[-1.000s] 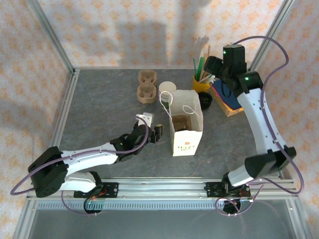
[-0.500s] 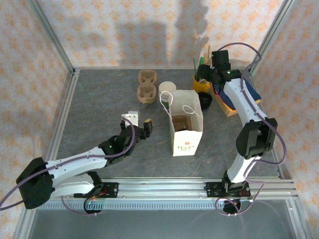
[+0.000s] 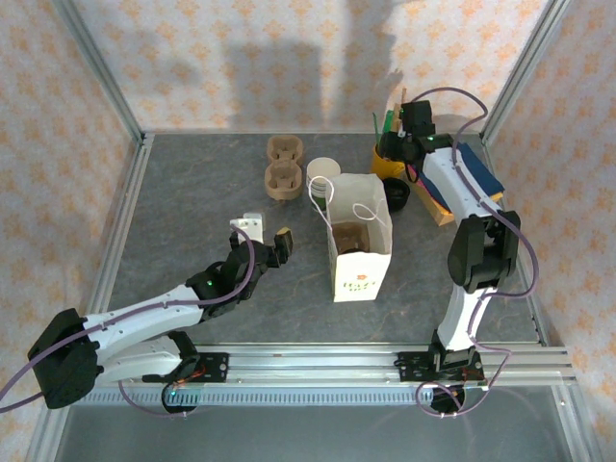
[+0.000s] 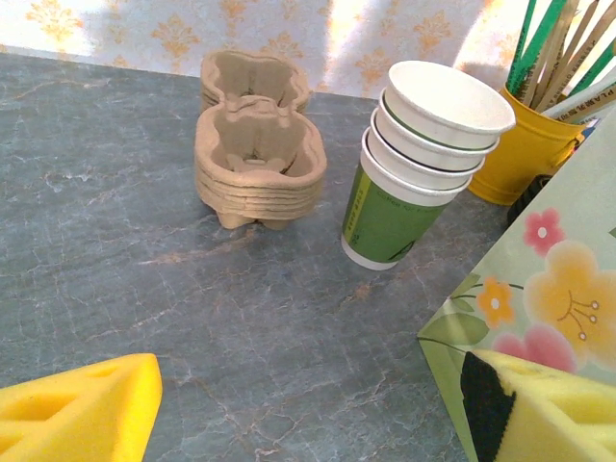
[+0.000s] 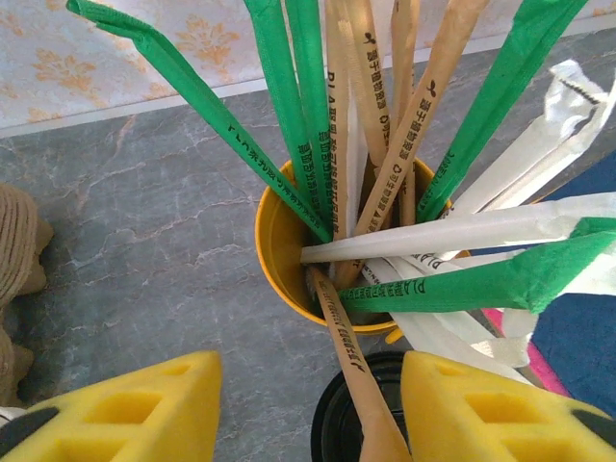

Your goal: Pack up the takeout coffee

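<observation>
Right gripper (image 5: pixel 318 414), jaws parted and empty, above yellow straw pot (image 5: pixel 279 252); closing may snag several wrapped straws (image 5: pixel 289 125), tipping it. Left gripper (image 4: pixel 308 423) wide, empty.

Your left arm (image 3: pixel 144 313) and right arm (image 3: pixel 460 188) wear white shells between black joints, and a looping purple cable (image 3: pixel 452 90) trails each. Left claw (image 4: pixel 313 385) and right claw (image 5: pixel 310 385) carry yellow fingers (image 5: pixel 144 409) with triangular cut-outs.
</observation>
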